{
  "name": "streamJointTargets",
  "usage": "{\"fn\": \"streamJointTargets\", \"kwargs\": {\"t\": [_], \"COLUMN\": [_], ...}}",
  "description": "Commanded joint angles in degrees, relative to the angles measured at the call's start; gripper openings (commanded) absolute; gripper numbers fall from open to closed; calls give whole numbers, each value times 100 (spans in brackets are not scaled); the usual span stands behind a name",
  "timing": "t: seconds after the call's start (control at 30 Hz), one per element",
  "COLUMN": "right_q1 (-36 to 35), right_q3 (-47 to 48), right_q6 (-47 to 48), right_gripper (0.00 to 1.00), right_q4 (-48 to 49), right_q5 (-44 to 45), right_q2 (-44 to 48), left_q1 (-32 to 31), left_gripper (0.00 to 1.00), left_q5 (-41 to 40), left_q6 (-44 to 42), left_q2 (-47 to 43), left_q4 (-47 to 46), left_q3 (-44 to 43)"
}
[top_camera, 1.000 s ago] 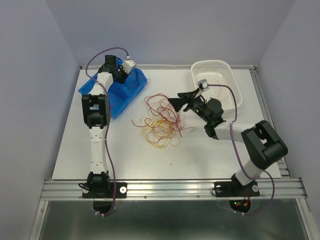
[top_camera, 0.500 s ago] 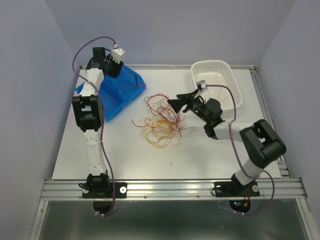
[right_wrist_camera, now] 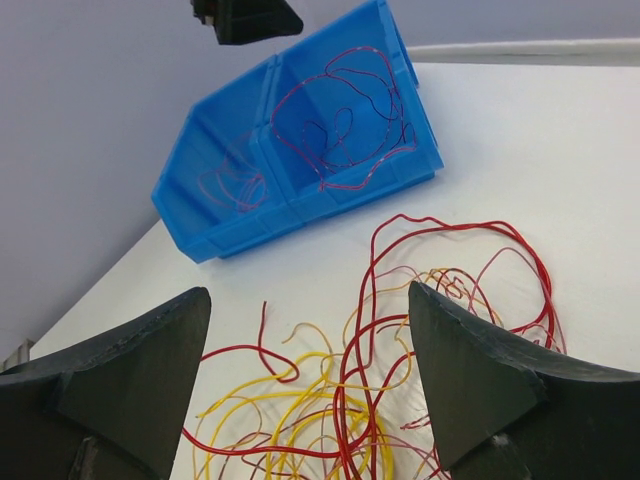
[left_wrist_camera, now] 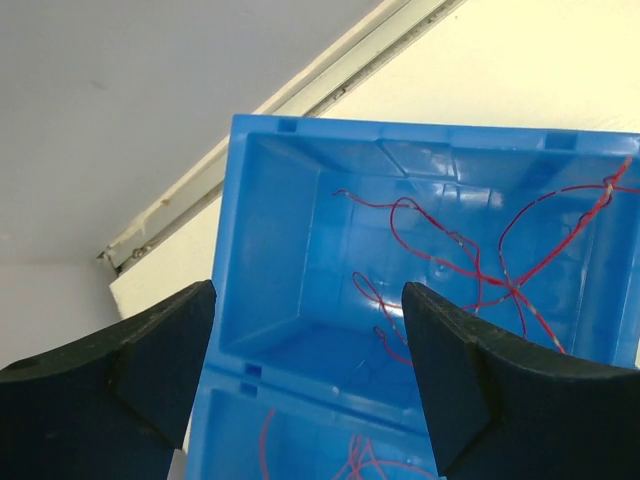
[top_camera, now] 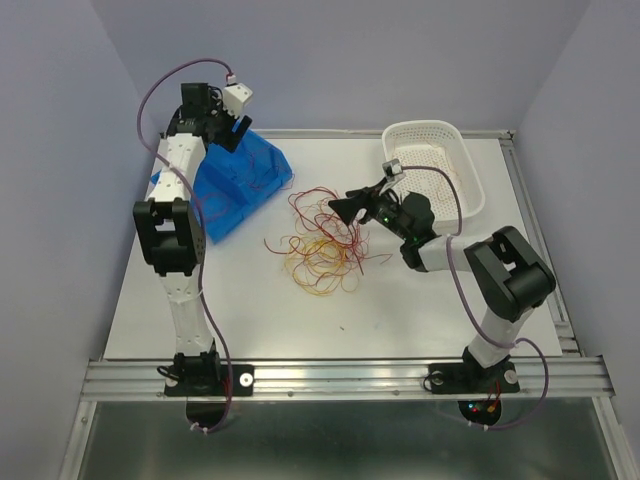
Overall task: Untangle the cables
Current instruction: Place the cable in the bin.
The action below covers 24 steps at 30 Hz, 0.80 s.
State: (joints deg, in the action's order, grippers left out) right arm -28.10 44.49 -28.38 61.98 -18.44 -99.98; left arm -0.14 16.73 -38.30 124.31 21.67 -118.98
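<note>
The cables (top_camera: 322,240) lie in a loose tangle of red and yellow strands mid-table, and fill the lower half of the right wrist view (right_wrist_camera: 340,420). More red strands (left_wrist_camera: 500,270) lie inside the blue bin (top_camera: 245,185) at the far left. My left gripper (top_camera: 236,130) hangs above that bin (left_wrist_camera: 270,230), open (left_wrist_camera: 308,300), with nothing between its fingers. My right gripper (top_camera: 342,207) hovers well above the table at the tangle's right edge, open (right_wrist_camera: 308,300) and empty, pointing toward the bin (right_wrist_camera: 230,235).
A white perforated basket (top_camera: 440,150) stands at the far right corner, behind the right arm. The blue bin stands upright with its openings facing up. A metal rail (top_camera: 340,375) runs along the near table edge.
My left gripper has gone from shut to open and has risen up and back from the blue bin. My right gripper has edged left toward the tangle, still open.
</note>
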Motion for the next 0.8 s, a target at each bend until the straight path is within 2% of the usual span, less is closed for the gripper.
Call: {"fn": "streamJointTargets", "kwargs": {"t": [0.0, 0.13, 0.3, 0.37, 0.43, 0.53, 0.63, 0.73, 0.77], "right_q1": [41, 41, 41, 41, 41, 41, 41, 50, 50], "right_q3": [411, 394, 174, 113, 34, -54, -195, -352, -388], "right_q6": [-150, -133, -27, 17, 43, 96, 131, 210, 228], "right_gripper": [84, 85, 88, 89, 90, 90, 91, 91, 91], "right_q4": [192, 183, 113, 61, 25, -19, -54, -89, -107], "right_q5": [-213, -187, -2, 7, -28, -134, -90, 24, 50], "right_q2": [-126, -118, 93, 163, 269, 427, 585, 831, 927], "left_q1": [32, 32, -495, -846, -1214, -1462, -1638, -1875, -1928], "left_gripper": [88, 88, 94, 99, 99, 99, 99, 99, 96], "left_q5": [-171, 399, 647, 455, 53, -362, -416, -722, -811], "left_q6": [-160, -326, -783, -968, -1065, -978, -863, -775, -775], "left_q2": [-845, -1470, -2305, -2569, -2631, -2500, -2350, -2298, -2280], "left_q4": [-110, -40, -136, -242, -277, -269, -172, -356, -591], "left_q3": [304, 717, 1894, 2359, 2633, 2678, 2669, 2897, 3089]}}
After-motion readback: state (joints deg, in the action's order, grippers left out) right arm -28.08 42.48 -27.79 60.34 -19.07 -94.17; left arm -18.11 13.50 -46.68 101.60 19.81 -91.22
